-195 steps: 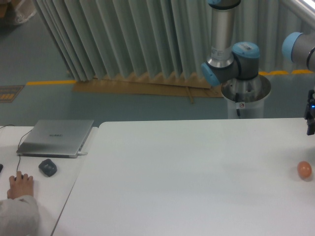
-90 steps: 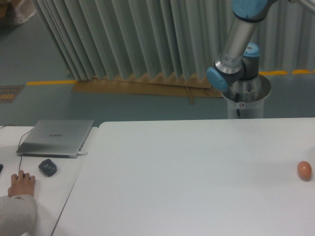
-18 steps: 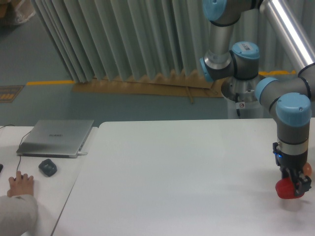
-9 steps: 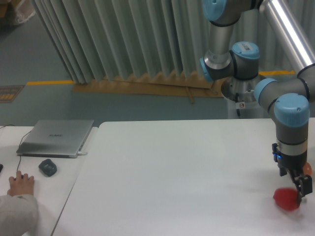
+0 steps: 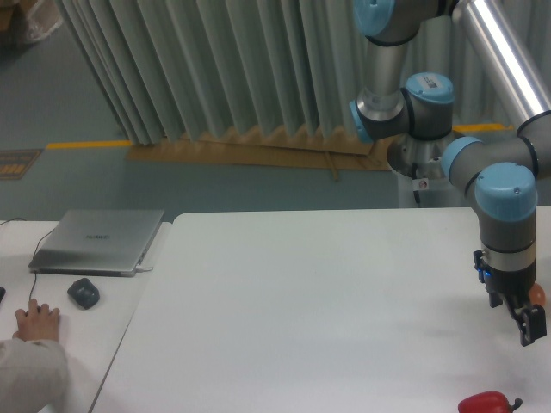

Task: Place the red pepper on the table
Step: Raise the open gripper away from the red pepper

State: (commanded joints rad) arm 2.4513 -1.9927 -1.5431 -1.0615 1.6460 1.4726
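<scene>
Red pepper [image 5: 487, 403] lies on the white bench [image 5: 327, 310], near the front right edge, stem pointing right. Pincer [image 5: 525, 327] hangs above it, well clear, grasping nothing, fingers apart. Orange ball [image 5: 537, 294] peeks out just behind the wrist. Laptop [image 5: 99, 240] and mouse [image 5: 83, 293] on the side desk, left.

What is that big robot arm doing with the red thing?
The robot arm has let go of the red pepper, which now lies on the white table near the front right edge. The gripper hangs above it, holding nothing. A small orange ball peeks out just behind the arm. On the desk to the left, a person's hand rests near a mouse and a laptop.
</scene>
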